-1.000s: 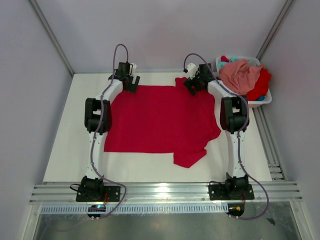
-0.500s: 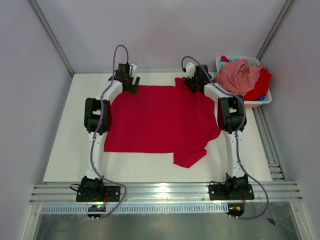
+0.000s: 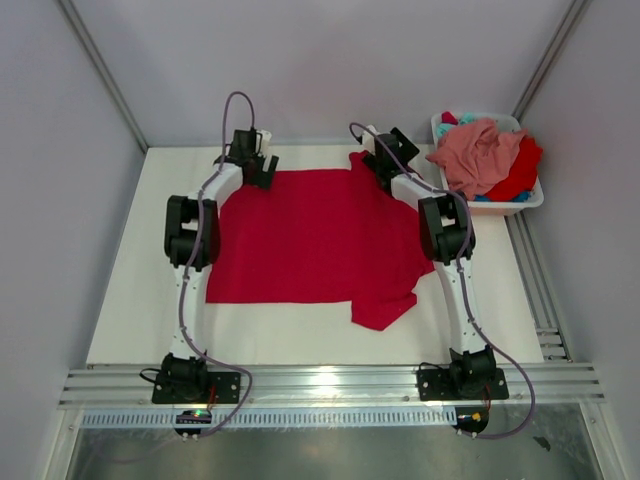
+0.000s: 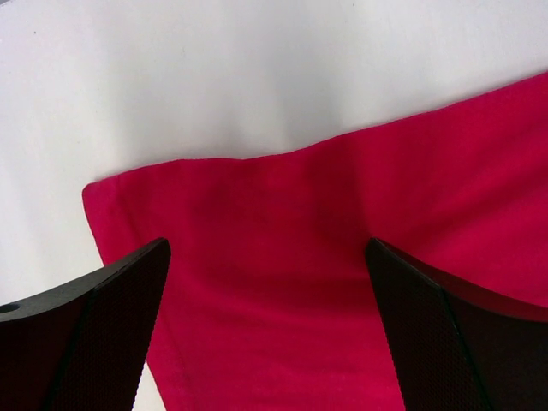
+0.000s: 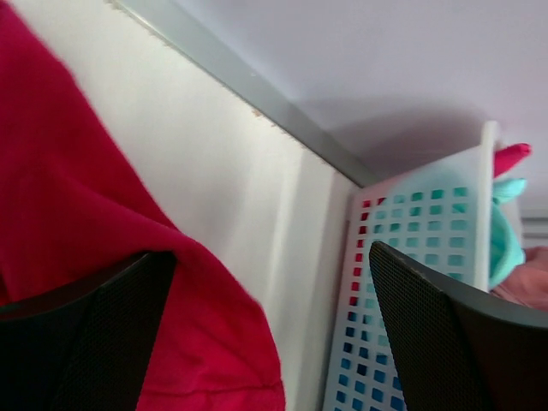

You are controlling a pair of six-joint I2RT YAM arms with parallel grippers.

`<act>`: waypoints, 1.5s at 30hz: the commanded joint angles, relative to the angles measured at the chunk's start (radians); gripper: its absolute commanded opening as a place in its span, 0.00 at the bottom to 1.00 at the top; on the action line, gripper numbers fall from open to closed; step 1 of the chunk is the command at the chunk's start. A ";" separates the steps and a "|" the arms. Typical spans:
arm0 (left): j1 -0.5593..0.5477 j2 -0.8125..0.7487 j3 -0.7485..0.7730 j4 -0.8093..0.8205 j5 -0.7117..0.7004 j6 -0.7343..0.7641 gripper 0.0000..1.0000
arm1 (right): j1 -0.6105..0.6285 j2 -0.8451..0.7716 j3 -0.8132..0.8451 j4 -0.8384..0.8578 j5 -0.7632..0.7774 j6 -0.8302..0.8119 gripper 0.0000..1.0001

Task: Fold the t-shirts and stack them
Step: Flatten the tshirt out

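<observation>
Surface: white table (image 3: 120, 300), pale walls (image 3: 330, 60) | Count: one red t-shirt (image 3: 310, 235) spread flat mid-table; heaped shirts (image 3: 480, 150) (salmon, red, teal) in white basket (image 3: 527, 203) at far right, number unclear | left gripper (image 4: 267, 248) spread wide, empty, over far-left shirt corner | right gripper (image 5: 274, 253) spread wide, nothing clamped, at far-right sleeve.

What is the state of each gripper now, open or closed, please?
Left gripper: open, over a corner of the red t-shirt.
Right gripper: open, at the red t-shirt's far edge.

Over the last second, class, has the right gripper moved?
Yes: the right gripper has shifted toward the back of the table.
</observation>
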 commanded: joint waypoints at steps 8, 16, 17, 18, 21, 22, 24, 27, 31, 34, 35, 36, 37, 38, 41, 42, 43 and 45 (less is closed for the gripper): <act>0.020 -0.072 -0.112 -0.035 0.040 0.002 0.97 | -0.009 0.066 0.039 0.097 0.190 -0.080 0.99; 0.030 -0.142 -0.228 0.010 0.060 0.008 0.96 | -0.014 0.111 0.072 0.250 0.294 -0.196 1.00; 0.033 -0.148 -0.239 0.014 0.065 0.009 0.96 | -0.015 0.118 0.074 0.272 0.302 -0.214 1.00; 0.033 -0.154 -0.250 0.017 0.069 0.011 0.96 | -0.017 0.123 0.074 0.308 0.307 -0.221 0.99; 0.036 -0.174 -0.285 0.036 0.085 0.016 0.96 | -0.018 0.134 0.060 0.402 0.334 -0.237 0.99; 0.036 -0.179 -0.293 0.039 0.086 0.017 0.96 | -0.018 0.134 0.052 0.422 0.337 -0.241 1.00; 0.034 -0.179 -0.290 0.042 0.088 0.014 0.96 | -0.018 0.131 0.040 0.433 0.328 -0.236 0.99; 0.034 -0.165 -0.258 0.034 0.095 0.016 0.97 | -0.018 0.117 0.039 0.366 0.302 -0.189 0.99; 0.034 -0.110 -0.132 -0.013 0.100 0.034 0.97 | -0.017 0.091 0.037 0.313 0.290 -0.095 0.99; 0.034 -0.052 -0.032 -0.052 0.100 0.046 0.97 | -0.012 0.077 0.034 0.327 0.295 -0.087 1.00; 0.034 -0.032 -0.012 -0.055 0.103 0.046 0.97 | -0.009 0.069 0.020 0.344 0.298 -0.107 0.99; 0.034 -0.026 0.023 -0.061 0.106 0.046 0.97 | -0.005 0.062 0.010 0.359 0.290 -0.113 0.99; 0.034 -0.020 0.037 -0.062 0.106 0.046 0.97 | -0.002 0.046 -0.007 0.347 0.272 -0.109 1.00; 0.033 -0.015 0.049 -0.059 0.137 0.037 0.98 | 0.008 0.001 -0.054 0.302 0.247 -0.066 0.99; 0.033 0.011 0.112 -0.072 0.167 0.011 0.99 | 0.012 -0.082 -0.131 0.193 0.115 0.047 0.99; 0.028 0.028 0.142 -0.079 0.168 0.006 0.99 | 0.012 -0.125 -0.139 0.136 0.098 0.124 0.99; 0.025 0.036 0.158 -0.090 0.166 0.006 0.99 | 0.014 -0.147 -0.147 0.105 0.047 0.153 0.99; 0.011 0.057 0.183 -0.108 0.163 0.025 0.99 | 0.020 -0.201 -0.182 0.063 0.017 0.203 0.99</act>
